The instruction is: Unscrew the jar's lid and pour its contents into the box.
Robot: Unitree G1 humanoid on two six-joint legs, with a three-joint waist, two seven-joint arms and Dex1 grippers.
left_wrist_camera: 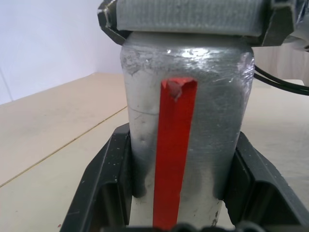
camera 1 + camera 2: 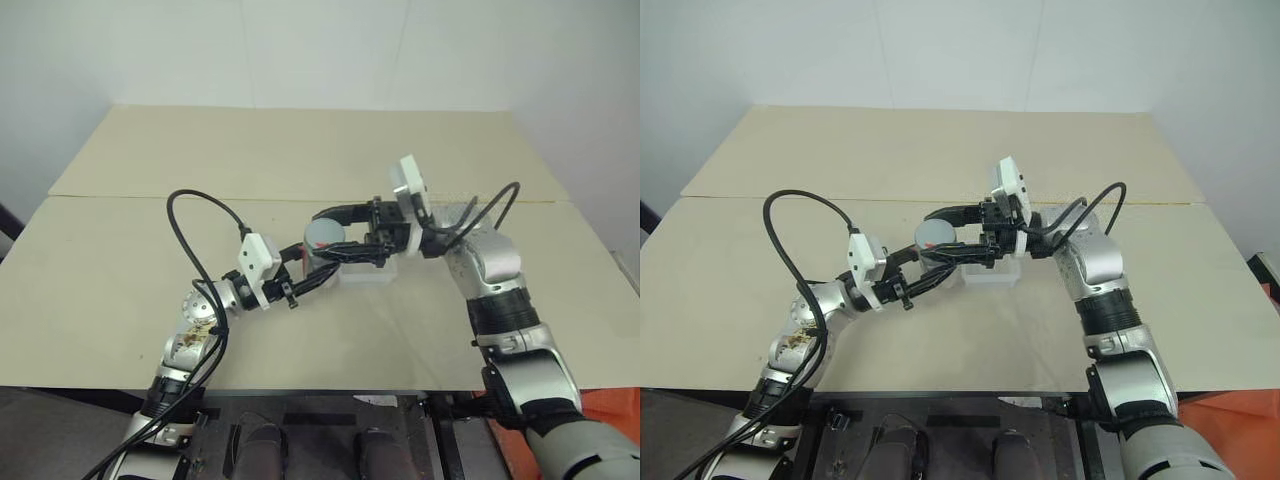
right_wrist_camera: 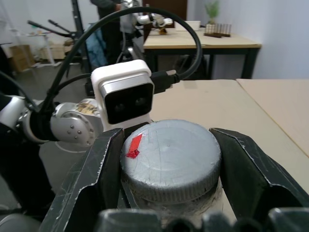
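A: Item one, the jar?
B: Silver-grey cylinder, red stripe down its side. Upright, raised above the bench, near the bench's middle.

A: What holds it?
B: The left hand, closed tight on the jar body. In the left wrist view one black finger presses each flank, the stripe facing the camera between them.

A: Item two, the lid?
B: Grey ribbed disc, small red mark on top. It sits on the jar's mouth.

A: And the right hand?
B: It reaches in level from the right, fingers set on either side of the lid rim. Partly closed around it; contact looks firm on both sides, though a thin gap cannot be ruled out.

A: Item three, the box?
B: Clear whitish plastic, shallow, flat on the bench. It lies just below and behind the two hands, largely hidden by them.

A: Anything else?
B: Black cables loop over both wrists.
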